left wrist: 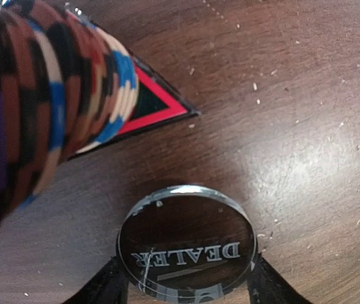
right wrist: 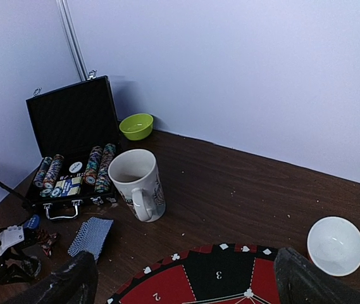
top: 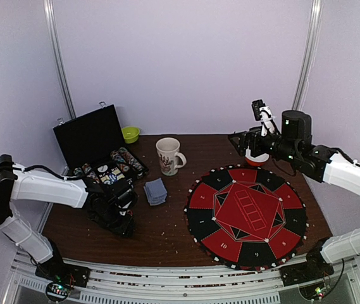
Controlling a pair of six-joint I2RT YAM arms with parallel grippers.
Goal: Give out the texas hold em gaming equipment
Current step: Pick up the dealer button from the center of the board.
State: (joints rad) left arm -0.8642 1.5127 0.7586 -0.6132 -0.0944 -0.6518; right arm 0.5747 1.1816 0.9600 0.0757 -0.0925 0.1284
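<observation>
My left gripper (top: 115, 206) is low over the table in front of the black case and is shut on a clear round disc marked DEALER (left wrist: 186, 244), held by its edges between both fingers (left wrist: 104, 288). A blurred stack of striped poker chips (left wrist: 47, 95) stands close on its left, over a red-and-black triangular piece (left wrist: 157, 104). More chip rows lie in the open case (top: 97, 149). A blue-backed deck of cards (top: 155, 190) lies beside the case and also shows in the right wrist view (right wrist: 91, 235). My right gripper (top: 235, 140) is open and empty above the far edge of the round mat (right wrist: 189, 285).
A round red-and-black numbered mat (top: 246, 214) covers the right half of the table. A white patterned mug (top: 168, 155) stands mid-table. A green bowl (top: 130, 133) sits behind the case. A small bowl (top: 255, 157) sits under my right arm, white inside (right wrist: 335, 245).
</observation>
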